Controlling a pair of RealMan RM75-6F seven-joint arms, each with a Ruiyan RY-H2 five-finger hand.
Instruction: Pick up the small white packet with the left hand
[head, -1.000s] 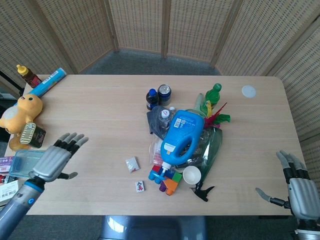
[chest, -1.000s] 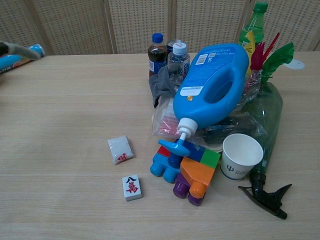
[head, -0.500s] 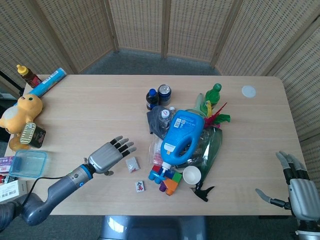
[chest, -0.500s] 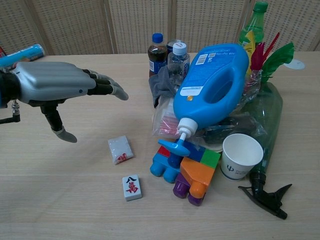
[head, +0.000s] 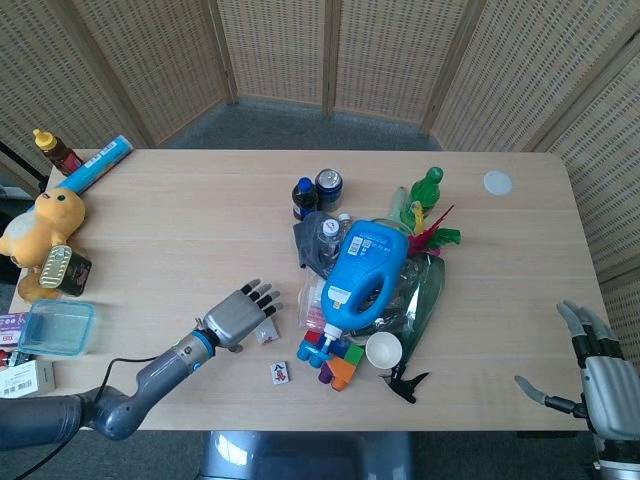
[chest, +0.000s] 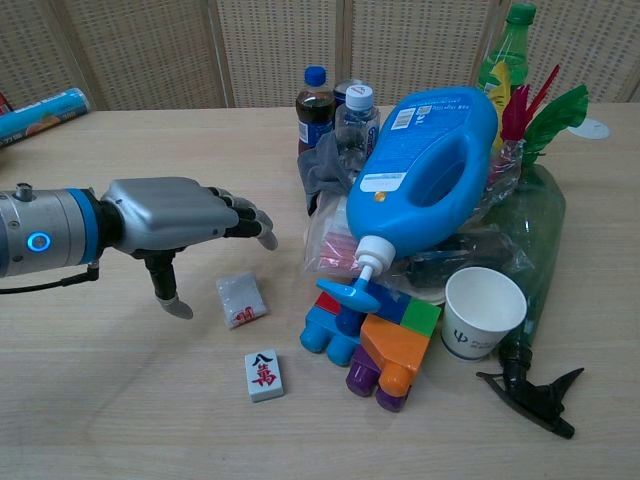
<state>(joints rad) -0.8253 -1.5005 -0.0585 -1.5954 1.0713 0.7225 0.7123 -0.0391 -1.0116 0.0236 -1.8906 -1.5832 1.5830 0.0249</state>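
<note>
A mahjong tile (chest: 264, 374) lies flat on the counter (head: 200, 220), near the hand's thumb side and below it in the chest view. Beyond the fingertips, a blue detergent jug (chest: 425, 170) lies tilted over a clear bag, its spout touching a stack of coloured toy blocks (chest: 375, 345); a white paper cup (chest: 482, 313) stands just beside the blocks. Well apart from the hand, a yellow plush toy (head: 40, 228) and a clear blue box (head: 52, 328) sit at the counter's left end.

A long light-wood rectangular table (head: 190, 215) with rounded corners fills the scene under even, soft light. Behind it stands a folding screen of woven cane panels in pale wooden frames (head: 275, 50), angled around the far side. Grey carpeted floor (head: 290, 125) shows between them.
</note>
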